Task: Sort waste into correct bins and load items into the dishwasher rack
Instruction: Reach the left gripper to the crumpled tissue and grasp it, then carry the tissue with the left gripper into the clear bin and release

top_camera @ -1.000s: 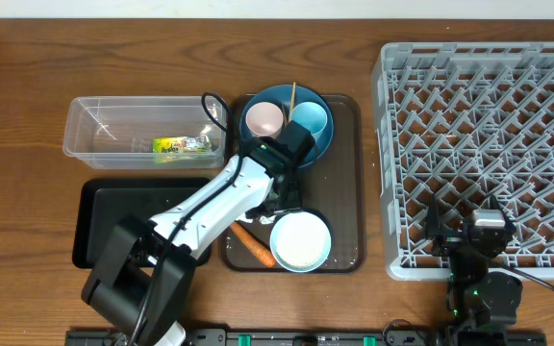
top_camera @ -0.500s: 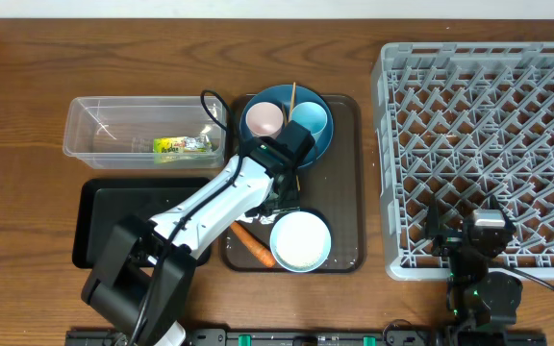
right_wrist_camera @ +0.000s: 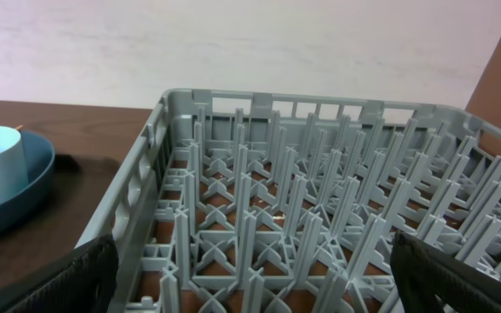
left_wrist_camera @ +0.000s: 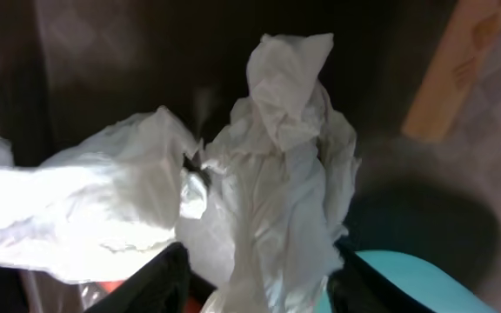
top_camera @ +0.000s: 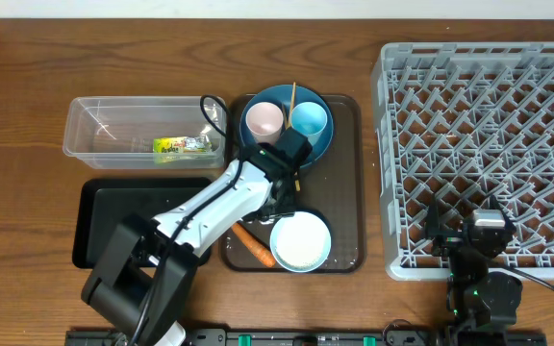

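Left pincer [left_wrist_camera: 259, 278]: jaws have narrowed over the last second and are still closing around the napkin [left_wrist_camera: 277, 174]. Not pinched yet. From overhead the wrist has nudged slightly to the left; nothing else has moved. So the napkin pick is under way, with lift and drop into a bin still to come.

Napkin: white, crumpled, one peak sticking up and a loose flap trailing left. It sits on the brown tray [top_camera: 344, 183] between the plate and the bowl [top_camera: 300, 240].

Carrot [top_camera: 254, 246] lies just beside the bowl. Pink cup [top_camera: 264, 119] and light-blue cup [top_camera: 308, 119] stand on the plate. Wrapper [top_camera: 182, 145] is already in the clear tub [top_camera: 104, 130]; black tray [top_camera: 113, 216] is near it.

Right pincer [right_wrist_camera: 250, 287]: spread wide, holding nothing, parked at the near edge of the rack [top_camera: 489, 144].
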Motion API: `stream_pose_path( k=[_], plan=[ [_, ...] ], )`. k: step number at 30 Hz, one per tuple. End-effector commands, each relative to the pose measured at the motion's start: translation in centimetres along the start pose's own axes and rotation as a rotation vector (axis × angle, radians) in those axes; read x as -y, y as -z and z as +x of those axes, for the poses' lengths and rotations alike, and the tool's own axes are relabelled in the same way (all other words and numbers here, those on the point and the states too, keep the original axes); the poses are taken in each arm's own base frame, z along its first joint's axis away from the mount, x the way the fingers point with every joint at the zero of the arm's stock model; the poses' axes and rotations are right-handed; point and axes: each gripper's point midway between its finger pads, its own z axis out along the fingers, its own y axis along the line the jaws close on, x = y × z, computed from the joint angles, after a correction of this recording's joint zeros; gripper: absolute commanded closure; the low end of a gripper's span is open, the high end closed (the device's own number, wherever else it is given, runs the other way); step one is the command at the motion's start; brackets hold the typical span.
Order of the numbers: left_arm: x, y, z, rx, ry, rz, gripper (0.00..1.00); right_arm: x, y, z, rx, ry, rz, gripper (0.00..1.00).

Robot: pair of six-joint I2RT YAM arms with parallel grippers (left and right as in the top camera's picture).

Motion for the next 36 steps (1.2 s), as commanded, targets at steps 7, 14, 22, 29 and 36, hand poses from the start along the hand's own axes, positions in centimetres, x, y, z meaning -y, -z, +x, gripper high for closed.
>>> stream_pose_path(
  k=[7, 14, 22, 29, 36],
  plan=[
    [-0.8, -0.6, 0.3, -0.002, 0.000, -0.027, 0.90, 0.2, 0.0, 0.2, -0.006, -0.016, 0.009, 0.01],
    [-0.2, 2.4, -0.3, 0.032, 0.001, 0.009, 0.94, 0.2, 0.0, 0.2, -0.006, -0.016, 0.009, 0.01],
    [-0.1, 8.9, -1.7, 0.188, 0.029, 0.148, 0.93, 0.2, 0.0, 0.2, -0.006, -0.016, 0.009, 0.01],
    [-3.3, 14.1, -4.1, 0.347, 0.135, 0.236, 0.94, 0.2, 0.0, 0.2, -0.006, -0.016, 0.009, 0.01],
    [-8.6, 16.1, -9.1, 0.488, 0.334, 0.248, 0.94, 0.2, 0.0, 0.2, -0.006, -0.016, 0.008, 0.01]
  ],
)
